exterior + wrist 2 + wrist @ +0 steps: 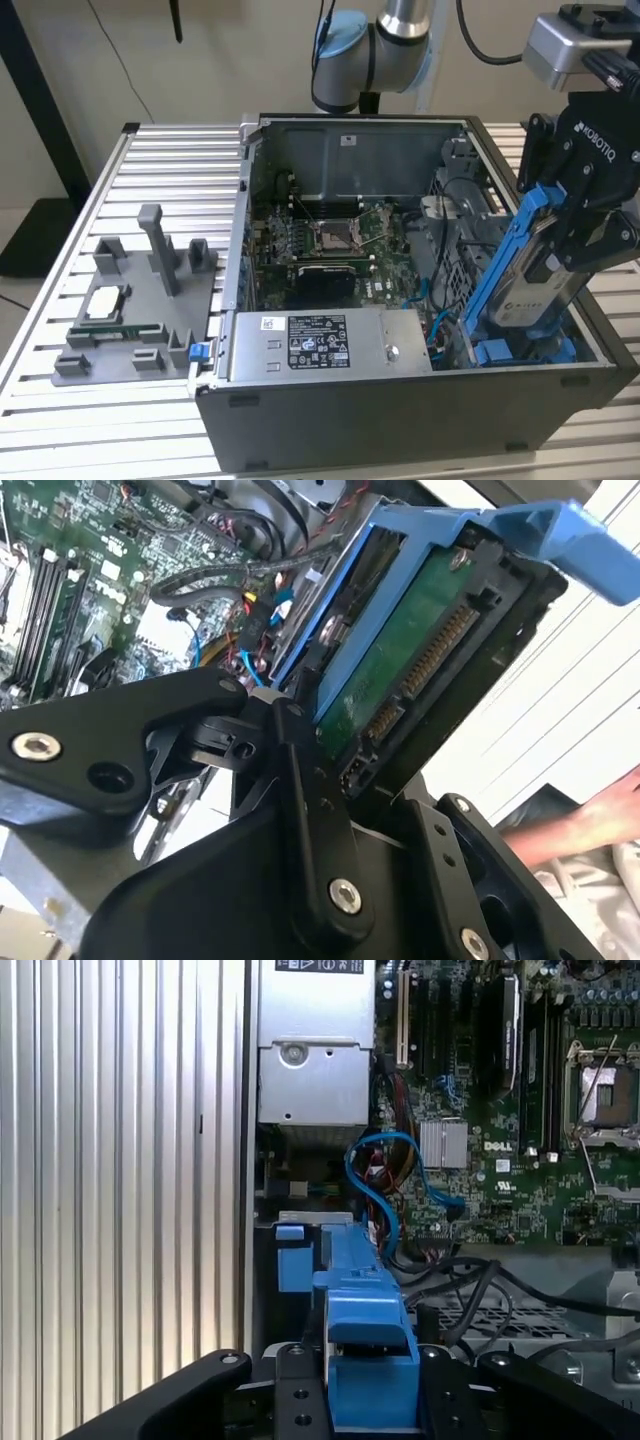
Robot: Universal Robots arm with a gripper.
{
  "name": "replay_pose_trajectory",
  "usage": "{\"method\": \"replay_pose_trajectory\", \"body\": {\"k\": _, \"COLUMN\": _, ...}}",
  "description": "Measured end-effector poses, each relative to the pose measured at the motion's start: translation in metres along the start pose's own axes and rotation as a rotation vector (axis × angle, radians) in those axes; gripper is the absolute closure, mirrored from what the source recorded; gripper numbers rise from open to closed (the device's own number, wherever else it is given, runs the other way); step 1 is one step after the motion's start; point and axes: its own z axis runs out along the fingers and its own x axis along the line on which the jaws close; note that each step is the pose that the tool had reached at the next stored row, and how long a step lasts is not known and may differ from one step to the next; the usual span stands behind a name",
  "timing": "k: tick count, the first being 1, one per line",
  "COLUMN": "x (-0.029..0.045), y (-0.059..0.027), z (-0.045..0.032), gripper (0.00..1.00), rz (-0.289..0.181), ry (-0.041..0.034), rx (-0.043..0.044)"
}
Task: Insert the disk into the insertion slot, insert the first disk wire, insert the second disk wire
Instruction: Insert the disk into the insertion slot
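pincer [570, 230] clamped tight on the disk [530, 285], blue frame and all | disk tilted, top end leaning toward 1 o'clock, bottom end dipping into the open PC case [400, 420] | roughly 4 o'clock from the motherboard [340, 240], near the grey power-supply box [330, 345] on its 3 o'clock side | not slotted in yet

Exterior view: the arm [375, 45] and the tool [575, 240] are cut by the picture's edge. The tool covers the upper half of the clamped disk [522, 298]. The disk's lower end can be seen inside the computer case [400, 420], at the right. The tool hides the tabletop's [60, 260] far corner at the exterior view's right. Second wrist view: the tool's body covers one end of the disk, and a person's hand [590, 815] is cut by the edge. First wrist view: black cables [460, 1285] partly cover the perforated cage [520, 1315].
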Motion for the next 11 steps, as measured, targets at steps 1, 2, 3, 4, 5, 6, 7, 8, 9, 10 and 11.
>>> {"method": "replay_pose_trajectory", "body": {"k": 1, "x": 0.0002, "y": -0.0008, "z": -0.0001, "gripper": 1.00, "rz": 0.000, "ry": -0.0017, "rx": 0.0000}}
{"method": "replay_pose_trajectory", "body": {"k": 2, "x": 0.0003, "y": -0.0014, "z": -0.0001, "gripper": 1.00, "rz": 0.000, "ry": -0.0040, "rx": 0.0001}}
{"method": "replay_pose_trajectory", "body": {"k": 3, "x": 0.0005, "y": -0.0020, "z": -0.0002, "gripper": 1.00, "rz": -0.001, "ry": -0.0069, "rx": 0.0003}}
{"method": "replay_pose_trajectory", "body": {"k": 4, "x": 0.0006, "y": -0.0026, "z": -0.0001, "gripper": 1.00, "rz": -0.002, "ry": -0.0091, "rx": 0.0005}}
{"method": "replay_pose_trajectory", "body": {"k": 5, "x": 0.0010, "y": -0.0031, "z": -0.0002, "gripper": 1.00, "rz": -0.003, "ry": -0.0109, "rx": 0.0004}}
{"method": "replay_pose_trajectory", "body": {"k": 6, "x": 0.0013, "y": -0.0034, "z": -0.0002, "gripper": 1.00, "rz": -0.004, "ry": -0.0137, "rx": 0.0002}}
{"method": "replay_pose_trajectory", "body": {"k": 7, "x": 0.0016, "y": -0.0037, "z": -0.0003, "gripper": 1.00, "rz": -0.006, "ry": -0.0166, "rx": 0.0001}}
{"method": "replay_pose_trajectory", "body": {"k": 8, "x": 0.0021, "y": -0.0037, "z": -0.0003, "gripper": 1.00, "rz": -0.007, "ry": -0.0192, "rx": 0.0001}}
{"method": "replay_pose_trajectory", "body": {"k": 9, "x": 0.0027, "y": -0.0037, "z": -0.0003, "gripper": 1.00, "rz": -0.008, "ry": -0.0215, "rx": 0.0000}}
{"method": "replay_pose_trajectory", "body": {"k": 10, "x": 0.0031, "y": -0.0037, "z": -0.0003, "gripper": 1.00, "rz": -0.008, "ry": -0.0232, "rx": 0.0000}}
{"method": "replay_pose_trajectory", "body": {"k": 11, "x": 0.0033, "y": -0.0038, "z": -0.0003, "gripper": 1.00, "rz": -0.009, "ry": -0.0243, "rx": 0.0000}}
